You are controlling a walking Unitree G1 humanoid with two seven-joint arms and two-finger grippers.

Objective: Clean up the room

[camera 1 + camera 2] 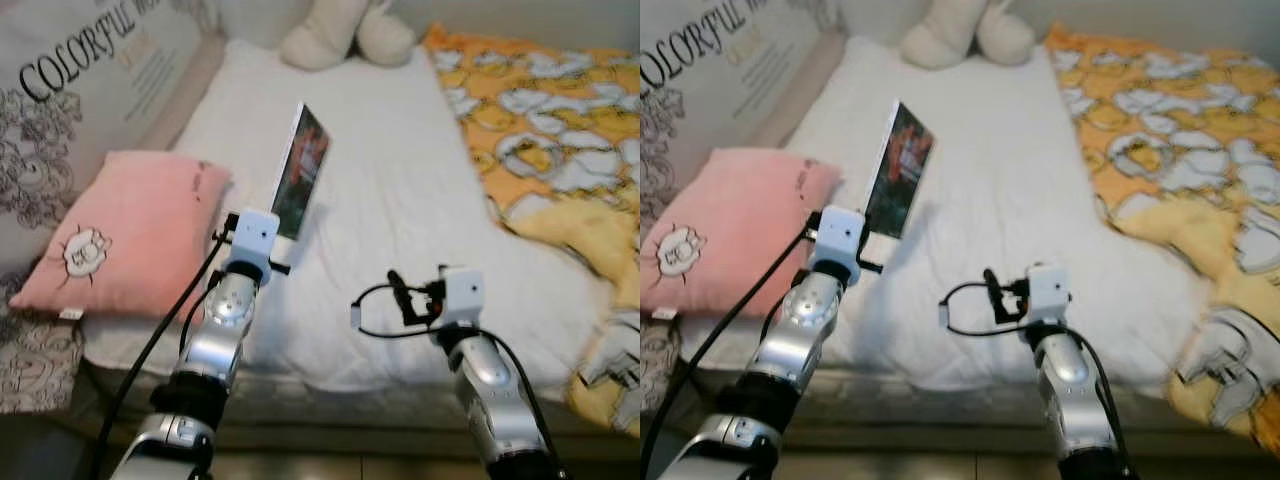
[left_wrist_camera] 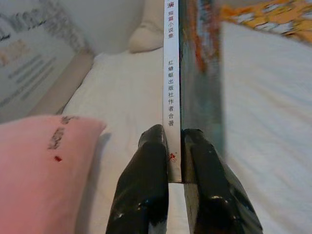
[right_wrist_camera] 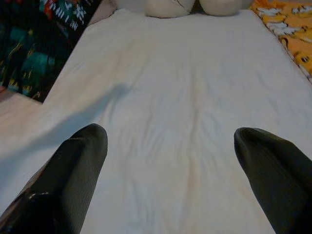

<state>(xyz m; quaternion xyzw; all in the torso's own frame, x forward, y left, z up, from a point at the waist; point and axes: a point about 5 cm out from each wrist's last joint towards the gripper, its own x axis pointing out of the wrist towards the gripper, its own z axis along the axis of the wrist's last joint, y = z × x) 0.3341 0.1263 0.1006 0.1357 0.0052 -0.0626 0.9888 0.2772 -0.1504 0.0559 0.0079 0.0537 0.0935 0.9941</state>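
My left gripper (image 2: 174,146) is clamped on a book (image 1: 300,170), holding it upright above the white bed (image 1: 400,200). My right gripper (image 3: 170,146) hovers over the sheet, fingers spread wide.

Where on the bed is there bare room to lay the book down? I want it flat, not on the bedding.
The white sheet is bare between the pink pillow and the orange quilt, below the plush toy. The left end effector grips the book; the right end effector is open above that patch.
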